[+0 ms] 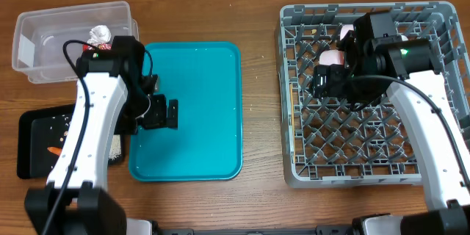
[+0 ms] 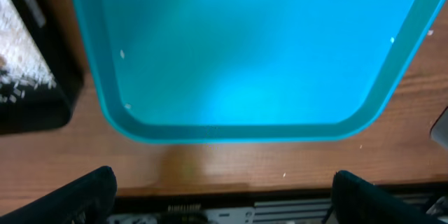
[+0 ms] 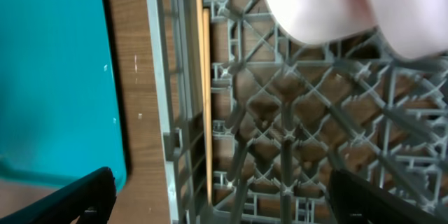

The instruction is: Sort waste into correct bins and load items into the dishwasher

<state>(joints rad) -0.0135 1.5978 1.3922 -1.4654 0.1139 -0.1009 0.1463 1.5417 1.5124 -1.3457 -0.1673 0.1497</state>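
Left gripper (image 2: 224, 182): fingers (image 2: 77, 196) spread wide, nothing between them, hanging above the teal tray. Directly ahead of the fingertips lay the rounded end of the teal tray (image 2: 245, 56), bare save a few pale specks. Out past the left finger sat the black tray (image 2: 42, 105), a patch of white crumbs (image 2: 24, 56) on it; overhead, the carrot (image 1: 55, 150) lay on the same tray. Farther off on that side stood the tub (image 1: 44, 51), the paper ball (image 1: 100, 33) and wrapper (image 1: 91, 45) inside it at its near end. Right gripper (image 3: 222, 178): fingers (image 3: 378, 196) likewise wide apart and empty, poised over the rack (image 3: 280, 133), its grid base directly beneath. Ahead of the gap between the fingers the chopsticks (image 3: 205, 98) lay lengthwise along the rack's wall. Ahead of the fingertips two white dishes (image 3: 315, 7) rested in the rack, side by side, too blurred to tell their kind. Outside the wall, across a narrow strip of table, the teal tray's edge showed again.
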